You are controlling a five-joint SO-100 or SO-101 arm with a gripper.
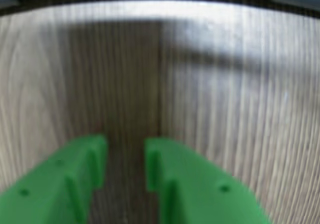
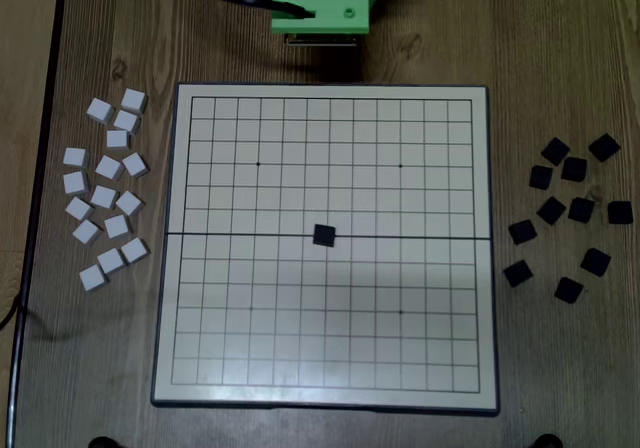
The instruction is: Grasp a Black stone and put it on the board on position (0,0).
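Green fingers fill the bottom of the wrist view, blurred; my gripper is spread a little, with only bare wood grain in the gap, so it pinches nothing. Beyond the tips I see just the table and a dark shadow band, with no stone and only the board's edge at the top.

From overhead, my arm is up at the top edge, clear of the board. One stone sits on the fold seam, right at the middle of the grid. The centre dot cannot be seen, so I judge the tile covers it. That would be the spot the task asks for.

More black tiles lie scattered right of the board in the overhead view, well apart from it. White tiles lie in a loose heap to the left.

My reading: the placing looks done, and I am in the retreat or rest part of the task. The next move calls for very little, just keeping my fingers off the board so the stone is not nudged. If another stone were wanted, I would need to swing towards the black heap with the fingers apart.
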